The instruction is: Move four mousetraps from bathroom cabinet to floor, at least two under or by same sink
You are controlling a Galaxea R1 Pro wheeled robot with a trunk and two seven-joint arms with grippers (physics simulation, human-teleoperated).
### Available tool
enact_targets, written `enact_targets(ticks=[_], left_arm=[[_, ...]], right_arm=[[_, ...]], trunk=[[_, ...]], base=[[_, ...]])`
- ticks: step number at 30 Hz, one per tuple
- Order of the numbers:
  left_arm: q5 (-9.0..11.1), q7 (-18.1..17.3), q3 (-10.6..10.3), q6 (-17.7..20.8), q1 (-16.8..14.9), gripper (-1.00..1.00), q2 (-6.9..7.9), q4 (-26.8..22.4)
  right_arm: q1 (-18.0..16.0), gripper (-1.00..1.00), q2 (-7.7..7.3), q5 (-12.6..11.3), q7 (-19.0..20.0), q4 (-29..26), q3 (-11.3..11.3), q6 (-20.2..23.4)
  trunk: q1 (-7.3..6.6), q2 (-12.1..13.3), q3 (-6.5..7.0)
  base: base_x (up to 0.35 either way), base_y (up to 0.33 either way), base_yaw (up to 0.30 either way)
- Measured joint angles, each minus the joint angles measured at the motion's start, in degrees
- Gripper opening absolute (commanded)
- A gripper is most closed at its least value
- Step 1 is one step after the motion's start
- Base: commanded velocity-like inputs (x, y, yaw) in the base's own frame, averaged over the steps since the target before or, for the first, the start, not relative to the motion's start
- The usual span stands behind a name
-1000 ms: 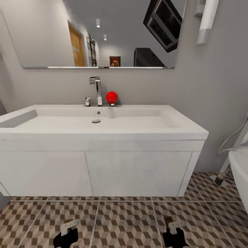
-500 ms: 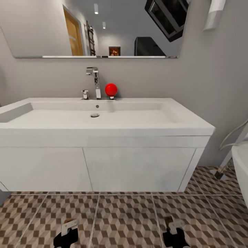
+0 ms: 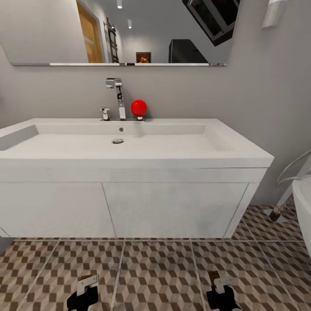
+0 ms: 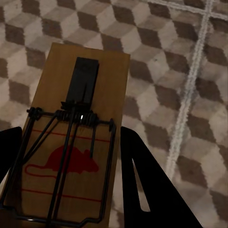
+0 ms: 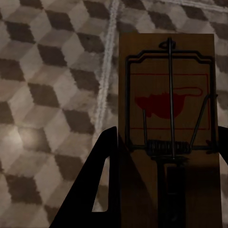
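Two mousetraps (image 4: 71,142) (image 5: 168,123) being clamped, one per gripper (image 4: 66,180) (image 5: 166,180), above bathroom floor (image 3: 155,272), lower frame, facing sink (image 3: 129,149).

The sink (image 3: 129,149) looks smooth matt white, with a polished metal tap (image 3: 117,98) and a glossy red ball (image 3: 138,107) beside that tap. Each mousetrap (image 4: 71,142) (image 5: 168,137) is matt wood with black wire. Below the sink, the bathroom floor (image 3: 155,276) is matt patterned tile.

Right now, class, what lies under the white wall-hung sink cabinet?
Under the white sink cabinet lie the brown-and-beige cube-patterned floor tiles. No mousetrap lies on the visible tiles there; the floor further back under the cabinet is hidden.
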Motion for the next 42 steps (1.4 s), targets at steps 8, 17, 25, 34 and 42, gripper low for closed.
enact_targets(ticks=[8, 17, 25, 34, 42], left_arm=[[0.00, -0.01, -0.08, 0.04, 0.00, -1.00, -0.11, -0.02], [0.01, -0.07, -0.09, 0.02, 0.00, -1.00, -0.11, 0.00], [0.01, -0.08, -0.09, 0.02, 0.00, -1.00, -0.10, 0.00], [0.00, -0.03, -0.08, 0.04, 0.00, -1.00, -0.10, 0.01], [-0.06, 0.03, -0.06, 0.00, 0.00, -1.00, -0.09, 0.02]], right_arm=[[0.00, -1.00, 0.00, 0.00, -0.01, 0.00, 0.00, 0.00], [0.00, -1.00, 0.00, 0.00, -0.01, 0.00, 0.01, 0.00], [0.00, -1.00, 0.00, 0.00, -0.01, 0.03, 0.06, 0.00], [0.00, -1.00, 0.00, 0.08, 0.00, 0.04, 0.09, 0.00], [0.00, -1.00, 0.00, 0.08, 0.02, 0.06, 0.09, 0.00]], trunk=[[-0.01, 0.00, 0.00], [-0.01, 0.00, 0.00], [0.00, 0.00, 0.00], [0.16, -0.08, -1.32], [0.36, -0.19, -3.10]], base=[[0.167, 0.000, 0.000], [0.082, 0.000, 0.000], [0.004, 0.000, 0.000], [0.000, 0.000, 0.000], [0.000, 0.000, 0.000]])
